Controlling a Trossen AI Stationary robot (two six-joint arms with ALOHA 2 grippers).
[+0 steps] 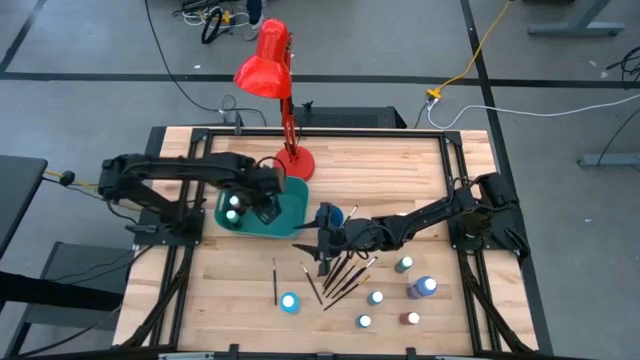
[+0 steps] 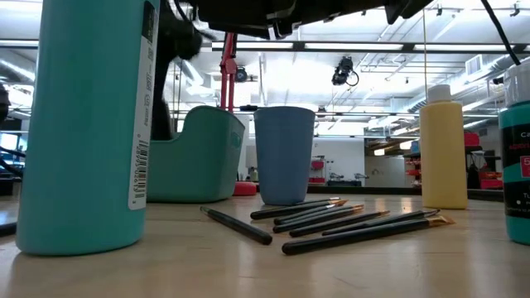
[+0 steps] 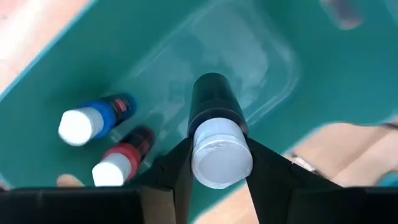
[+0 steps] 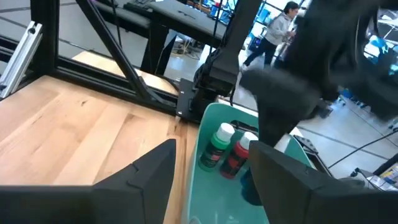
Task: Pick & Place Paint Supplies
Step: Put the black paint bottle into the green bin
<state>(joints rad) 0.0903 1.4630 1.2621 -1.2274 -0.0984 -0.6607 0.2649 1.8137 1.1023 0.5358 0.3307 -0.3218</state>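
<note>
Left wrist view: the left pincer (image 3: 217, 180) hangs over the teal bin (image 3: 323, 68), grasping a black bottle (image 3: 214, 134) whose white cap faces the camera. Three bottles, blue (image 3: 93, 121), red and green, lie inside. Farther right, the right pincer (image 1: 322, 242) hovers released above the brushes (image 1: 340, 275).

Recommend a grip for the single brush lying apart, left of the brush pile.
Take the lone brush at mid-handle, straight from above, fingers closing across its width. It lies flat and thin on the table, so a side approach finds nothing to pinch. Stay off its near end: a teal bottle stands close there.
</note>
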